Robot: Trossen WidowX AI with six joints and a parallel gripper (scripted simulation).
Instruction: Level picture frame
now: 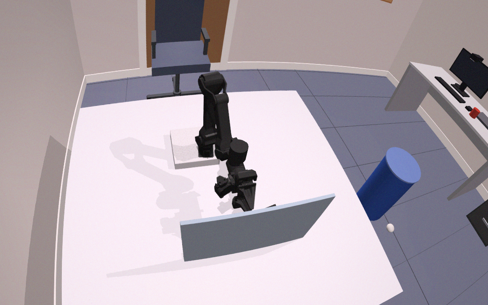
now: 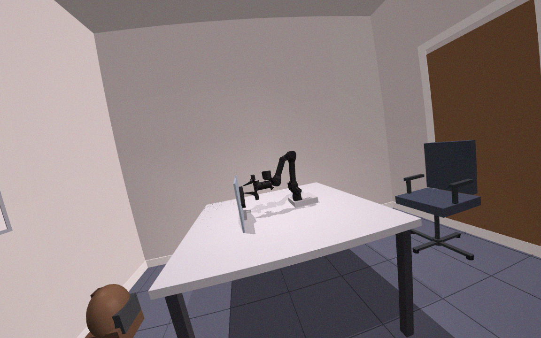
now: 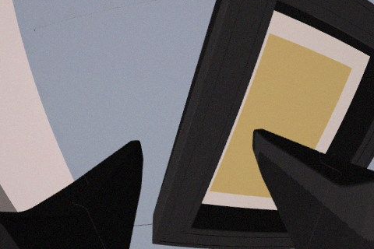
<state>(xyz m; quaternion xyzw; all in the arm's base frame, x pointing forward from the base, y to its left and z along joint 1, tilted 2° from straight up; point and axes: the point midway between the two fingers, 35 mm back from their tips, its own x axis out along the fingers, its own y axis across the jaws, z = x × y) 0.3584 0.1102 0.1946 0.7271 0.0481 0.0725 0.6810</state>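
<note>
picture frame (image 3: 210, 97), matte black, rectangular, tilted, yellow panel (image 3: 286, 101) inside

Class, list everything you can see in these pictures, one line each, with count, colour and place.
picture frame: one, black, on the panel
panel: one, blue-grey, upright at the table
table: one, white, mid-room
chair: one, blue-grey, by the door
door: one, brown, in the wall
cylinder: one, blue, floor
desk: one, pale, far side
monitor: one, black, desk
cup-like object: one, red, desk
cabinet: one, dark, right edge
arm: one, black, table
gripper: one, black, open, before the frame
</note>
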